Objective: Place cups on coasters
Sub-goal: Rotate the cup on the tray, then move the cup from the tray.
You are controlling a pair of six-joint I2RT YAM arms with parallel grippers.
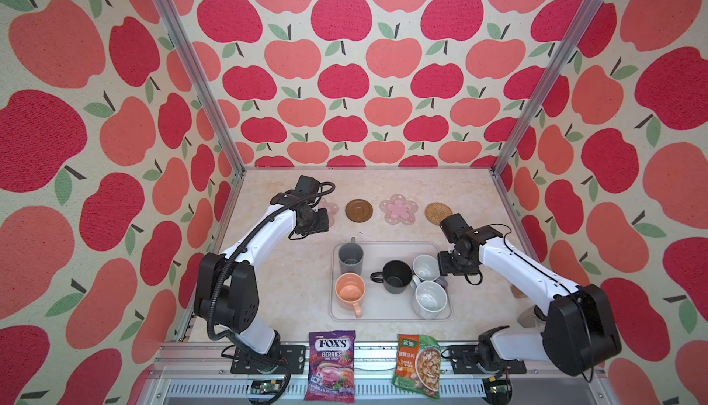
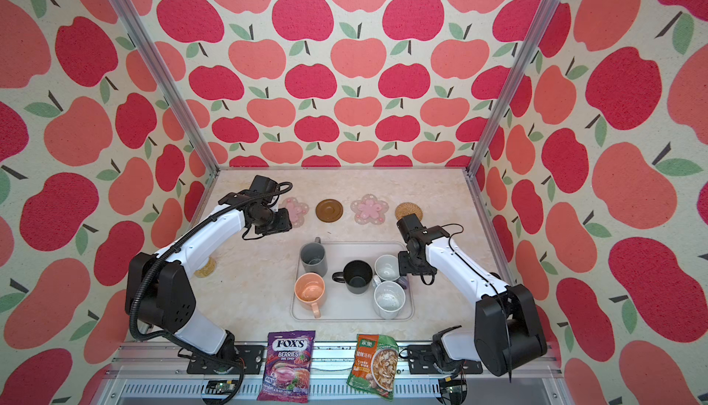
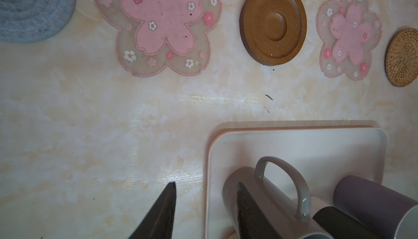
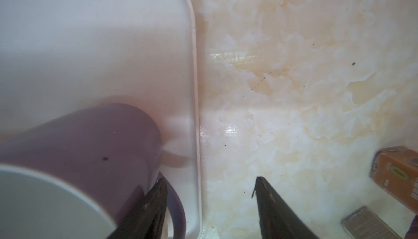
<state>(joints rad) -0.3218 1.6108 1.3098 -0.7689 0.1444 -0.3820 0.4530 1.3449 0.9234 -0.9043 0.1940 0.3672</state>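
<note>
Five cups stand in a pale tray (image 1: 390, 315): tall grey (image 1: 350, 257), peach-orange (image 1: 349, 292), black (image 1: 396, 276), lavender with white inside (image 1: 426, 267) and speckled white (image 1: 430, 299). The coasters lie in a row behind the tray: blue-grey woven (image 3: 29, 7), pink flower (image 3: 158, 23), brown disc (image 1: 359, 210), a second pink flower (image 1: 398, 209) and rattan (image 1: 438, 212). My left gripper (image 3: 206, 183) hovers open over the tray's back left corner beside the grey cup (image 3: 267, 204). My right gripper (image 4: 210, 178) is open astride the tray's right rim, one finger by the lavender cup's handle (image 4: 178, 213).
A purple candy bag (image 1: 331, 364) and a green soup packet (image 1: 417, 366) lie on the front rail. An orange box (image 4: 398, 174) and a silvery packet (image 4: 366, 224) sit on the table right of the tray. Patterned walls close in three sides.
</note>
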